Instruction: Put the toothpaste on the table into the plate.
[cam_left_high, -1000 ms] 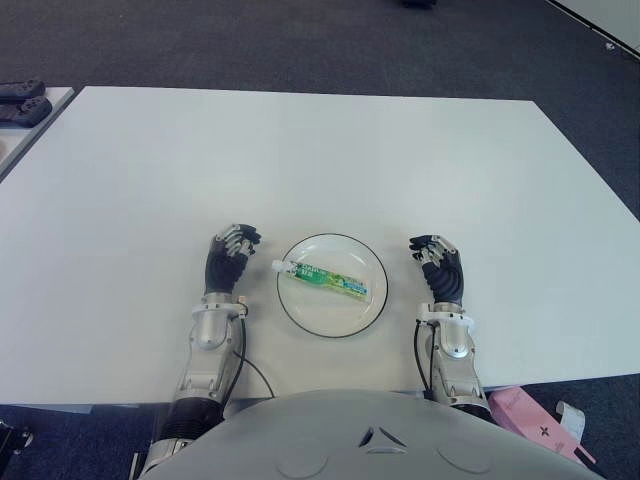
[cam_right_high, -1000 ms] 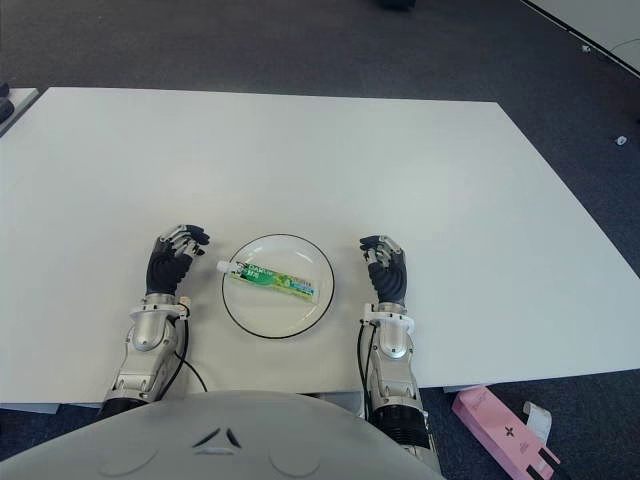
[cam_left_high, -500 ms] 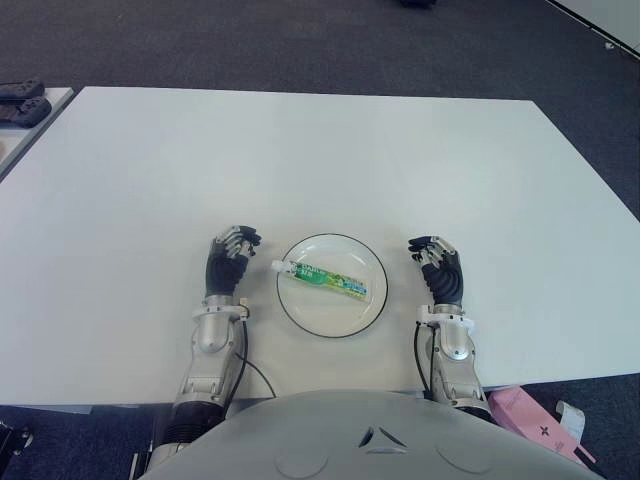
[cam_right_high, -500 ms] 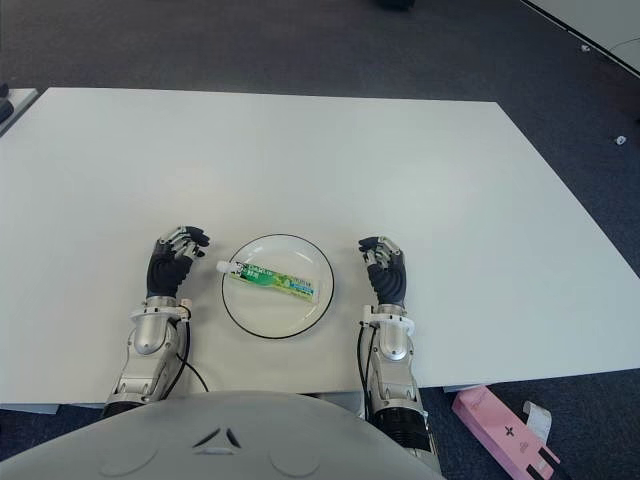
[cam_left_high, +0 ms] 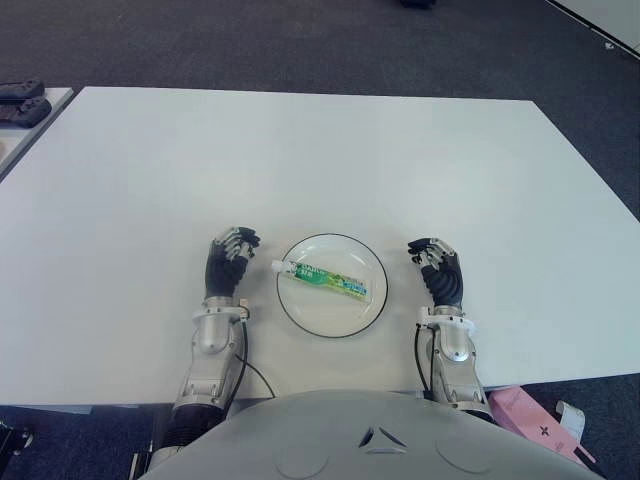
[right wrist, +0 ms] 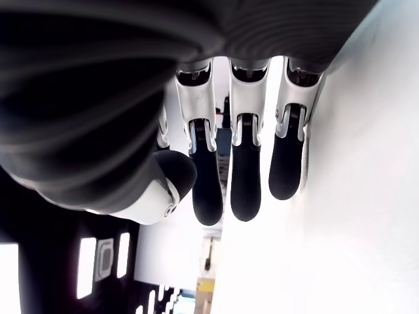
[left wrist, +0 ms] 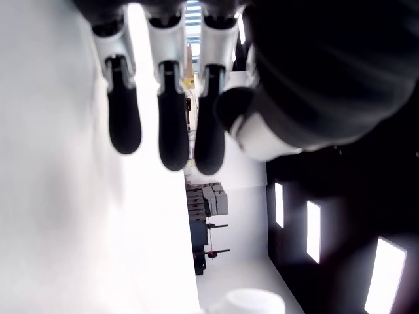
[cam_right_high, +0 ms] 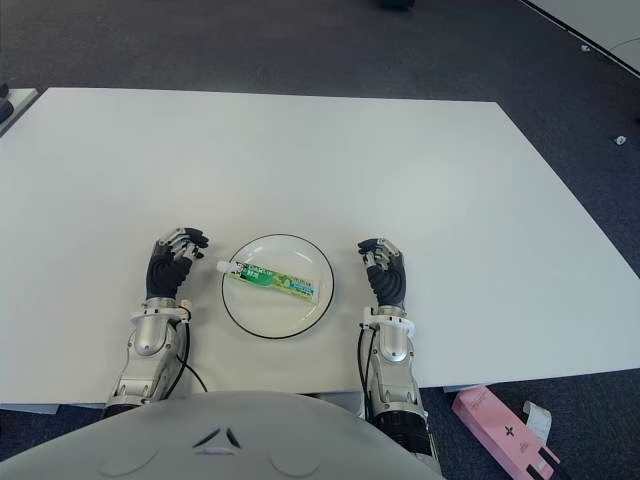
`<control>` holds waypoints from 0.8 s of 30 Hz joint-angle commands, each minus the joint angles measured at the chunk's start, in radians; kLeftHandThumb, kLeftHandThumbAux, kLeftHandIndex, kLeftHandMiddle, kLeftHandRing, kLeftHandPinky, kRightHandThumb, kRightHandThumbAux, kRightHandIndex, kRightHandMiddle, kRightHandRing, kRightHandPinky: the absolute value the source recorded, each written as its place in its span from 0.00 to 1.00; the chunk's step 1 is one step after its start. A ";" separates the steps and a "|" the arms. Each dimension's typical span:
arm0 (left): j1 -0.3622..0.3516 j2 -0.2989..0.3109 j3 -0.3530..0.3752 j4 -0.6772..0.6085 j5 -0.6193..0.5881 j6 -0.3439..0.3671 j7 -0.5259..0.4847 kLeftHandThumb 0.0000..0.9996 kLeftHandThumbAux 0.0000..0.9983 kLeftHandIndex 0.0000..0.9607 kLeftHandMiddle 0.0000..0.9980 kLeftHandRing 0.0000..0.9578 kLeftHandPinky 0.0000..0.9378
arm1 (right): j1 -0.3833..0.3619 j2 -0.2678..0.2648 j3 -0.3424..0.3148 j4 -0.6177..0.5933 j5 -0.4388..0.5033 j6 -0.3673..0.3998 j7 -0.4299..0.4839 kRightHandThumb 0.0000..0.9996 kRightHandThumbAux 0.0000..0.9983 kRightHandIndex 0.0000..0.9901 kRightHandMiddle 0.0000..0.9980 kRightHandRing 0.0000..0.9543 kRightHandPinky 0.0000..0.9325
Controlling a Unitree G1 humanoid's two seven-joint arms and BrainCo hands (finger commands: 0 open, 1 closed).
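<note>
A green and white toothpaste tube (cam_left_high: 321, 279) lies flat inside the white plate with a dark rim (cam_left_high: 340, 321), its white cap pointing to the left. My left hand (cam_left_high: 230, 258) shows just left of the plate, fingers relaxed and holding nothing. My right hand (cam_left_high: 437, 269) shows just right of the plate, fingers also relaxed and empty. In the left wrist view the fingertips (left wrist: 173, 140) hang free beside the white table. The right wrist view shows its fingertips (right wrist: 240, 193) free as well.
The white table (cam_left_high: 320, 160) stretches wide behind the plate. A pink box (cam_left_high: 530, 418) lies on the dark floor past the table's near right corner. Dark objects (cam_left_high: 20, 100) sit on another surface at the far left.
</note>
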 commanded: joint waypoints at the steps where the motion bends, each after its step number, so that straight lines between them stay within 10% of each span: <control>1: 0.017 0.002 0.008 -0.002 0.025 0.028 0.023 0.71 0.72 0.45 0.48 0.49 0.51 | 0.015 -0.002 0.007 0.000 -0.003 0.029 0.006 0.72 0.73 0.42 0.45 0.45 0.46; 24: 0.029 -0.005 0.024 -0.026 0.033 0.040 0.033 0.71 0.72 0.45 0.48 0.49 0.51 | 0.024 0.001 0.011 -0.012 -0.002 0.032 0.002 0.72 0.73 0.42 0.44 0.43 0.44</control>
